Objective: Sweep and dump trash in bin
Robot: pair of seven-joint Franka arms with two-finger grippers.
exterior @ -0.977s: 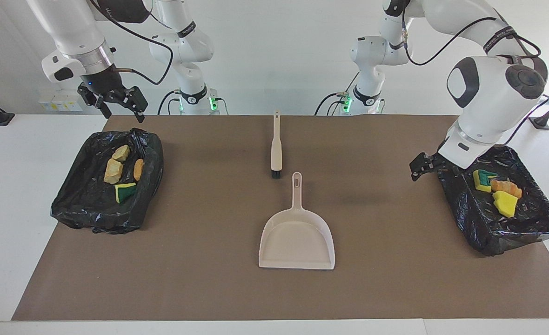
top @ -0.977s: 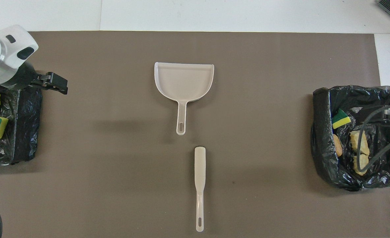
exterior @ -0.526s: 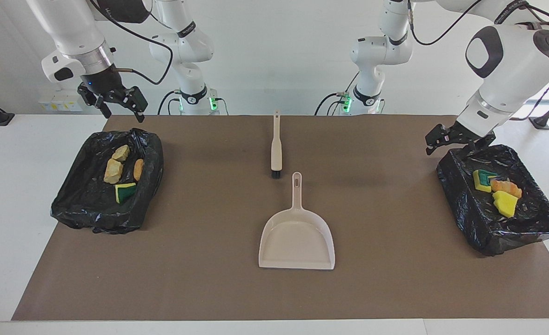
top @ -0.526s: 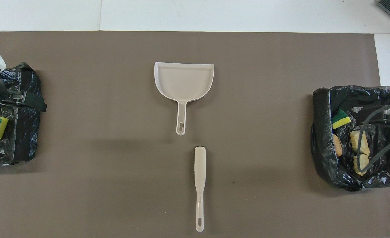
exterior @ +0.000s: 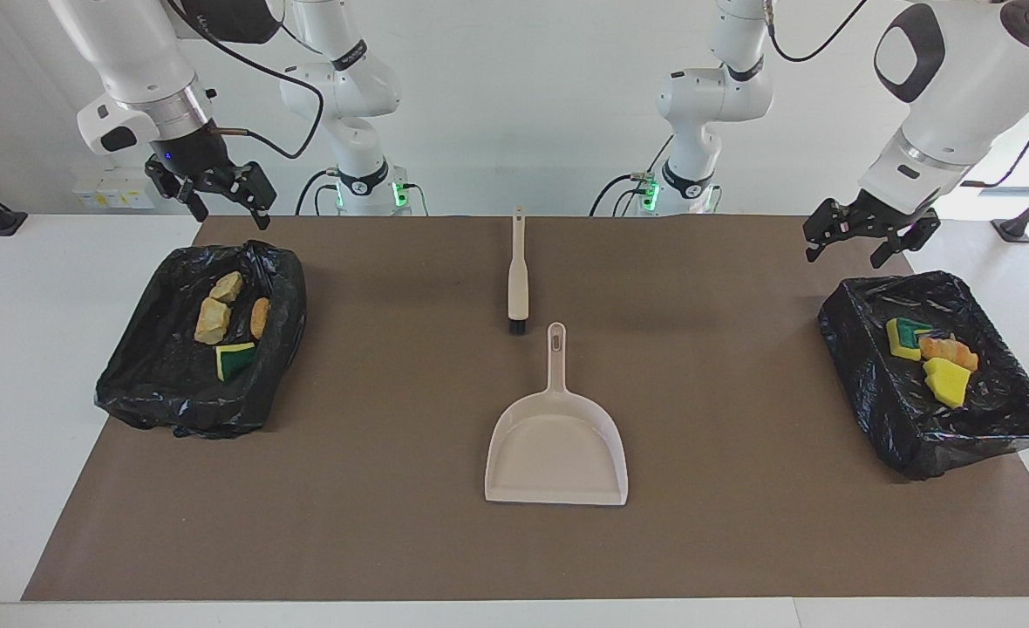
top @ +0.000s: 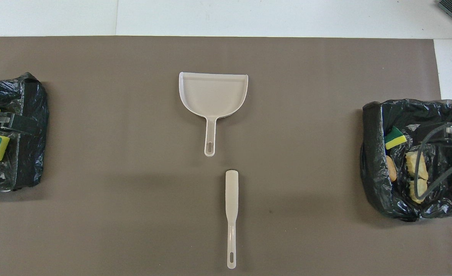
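Dustpan (exterior: 556,445) handle points toward robots (brush (exterior: 518,279) in line); left gripper (exterior: 860,240), right gripper (exterior: 214,196) both spread, empty.

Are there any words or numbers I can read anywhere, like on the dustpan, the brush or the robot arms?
Dustpan: no writing shows.
Brush: no writing shows.
Black bands on the robot arms: pale lettering, too small to read.
Bin bags: plain black, no labels.
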